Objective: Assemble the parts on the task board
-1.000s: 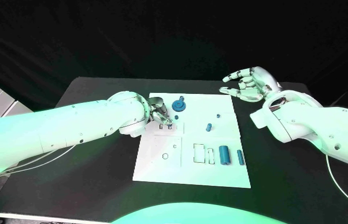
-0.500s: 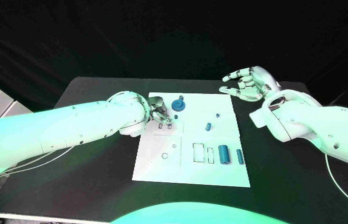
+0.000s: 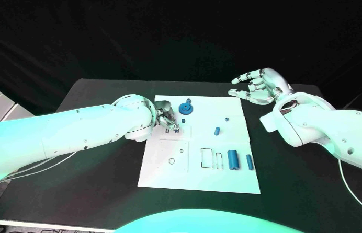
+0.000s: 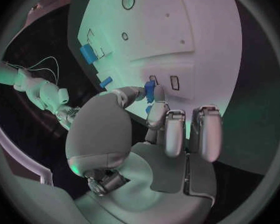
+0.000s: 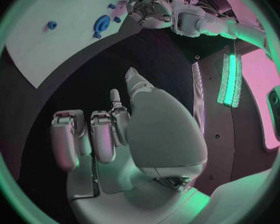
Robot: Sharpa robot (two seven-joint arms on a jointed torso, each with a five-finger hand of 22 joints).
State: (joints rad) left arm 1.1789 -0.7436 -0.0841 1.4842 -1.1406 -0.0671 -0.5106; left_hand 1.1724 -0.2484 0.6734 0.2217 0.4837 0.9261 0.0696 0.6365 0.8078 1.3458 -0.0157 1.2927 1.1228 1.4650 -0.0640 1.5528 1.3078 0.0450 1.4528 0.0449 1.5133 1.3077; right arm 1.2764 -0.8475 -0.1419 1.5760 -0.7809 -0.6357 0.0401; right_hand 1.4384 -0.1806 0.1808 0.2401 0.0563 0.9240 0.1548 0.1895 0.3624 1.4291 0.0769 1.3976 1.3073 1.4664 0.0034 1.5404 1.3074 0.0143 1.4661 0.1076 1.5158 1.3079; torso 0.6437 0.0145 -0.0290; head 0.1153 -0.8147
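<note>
Left hand (image 4: 154, 115): we see it pinching one small blue part (image 4: 149, 91), long axis roughly upright over the task board (image 3: 198, 178).
Right hand (image 3: 258, 88): fingers apart, holding nothing.
Cylinders: two blue cylinders (image 3: 234, 160), lengthwise toward us.

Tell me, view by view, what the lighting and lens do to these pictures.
Head view: green-cyan light tints the left arm and the board; the backdrop is black. Left wrist view: fisheye bends the board's edges into curves around the left hand, which pinches a blue part. Right wrist view: pink light on the room, a glaring green strip, beside the right hand.
</note>
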